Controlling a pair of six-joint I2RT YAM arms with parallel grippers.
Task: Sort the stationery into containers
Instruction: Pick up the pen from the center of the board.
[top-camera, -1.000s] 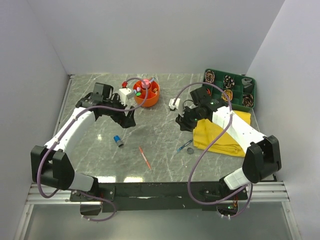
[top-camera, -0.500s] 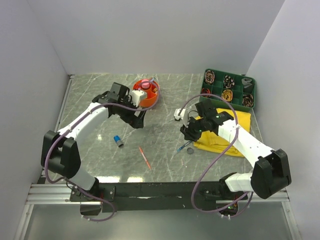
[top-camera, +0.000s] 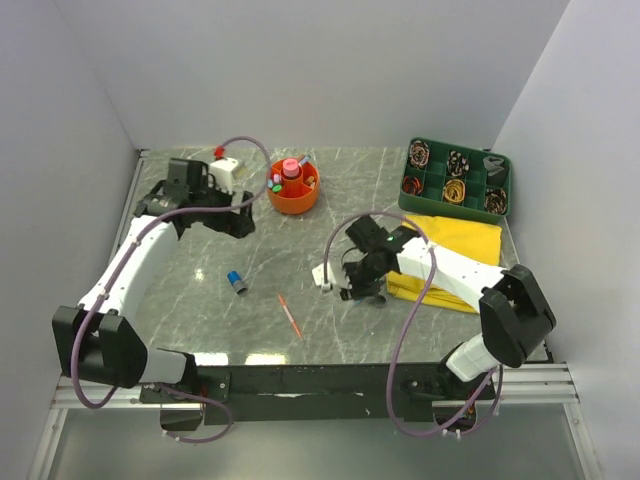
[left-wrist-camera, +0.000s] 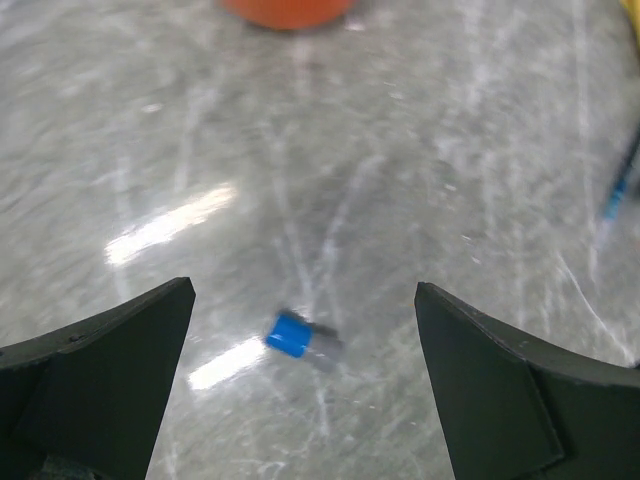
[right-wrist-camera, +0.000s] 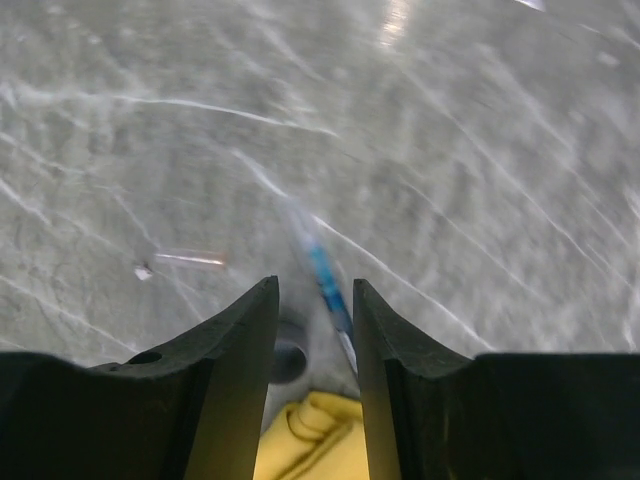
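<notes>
The right tool (right-wrist-camera: 315, 292), narrowly parted and empty, hangs over the blue pen (right-wrist-camera: 322, 270). It should drop astride the barrel, clear of the dark disc (right-wrist-camera: 288, 358) at 7 o'clock. Meanwhile the left tool (left-wrist-camera: 302, 295) gapes empty.

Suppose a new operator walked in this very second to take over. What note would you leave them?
Left gripper: open, empty, above the blue cap.
Right gripper: narrowly open over the blue pen, with the dark disc beside it.
Done: several pens stand in the orange organiser; the green tray holds small items.
Left: blue cap, red pen, blue pen and dark disc lie loose on the table.
</notes>
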